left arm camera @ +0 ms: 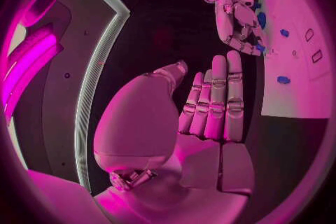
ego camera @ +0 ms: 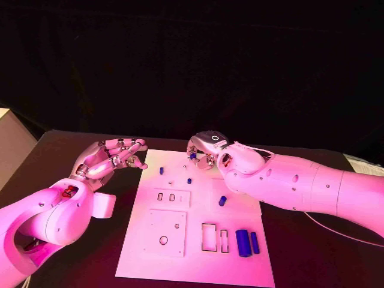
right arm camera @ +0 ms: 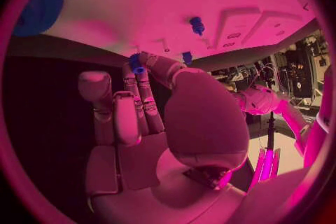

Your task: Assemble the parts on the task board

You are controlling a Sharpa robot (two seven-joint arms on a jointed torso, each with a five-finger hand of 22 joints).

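Fingers (right arm camera: pixel 140 75) of right hand (ego camera: pixel 211 150) pinching blue part (ego camera: pixel 193 156), left hand (ego camera: pixel 111 157) hovering beside task board (ego camera: pixel 149 252)

White task board (ego camera: pixel 170 252), blue parts (ego camera: pixel 242 242), black table (ego camera: pixel 305 258), silver fingers (ego camera: pixel 123 150)

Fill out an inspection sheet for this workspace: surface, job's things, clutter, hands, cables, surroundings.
Surface: black table, white task board in the middle.
Job's things: small blue parts on the board; two large blue cylinders lie side by side near the board's right front corner; one small part mid-board; several more near the far edge.
Clutter: nothing seen on the table.
Hands: left hand hovers at the board's far left corner, fingers together, holding nothing. Right hand is at the far edge, fingertips on a small blue part.
Cables: thin cable trails under the right arm.
Surroundings: dark backdrop; pale box left of the table.
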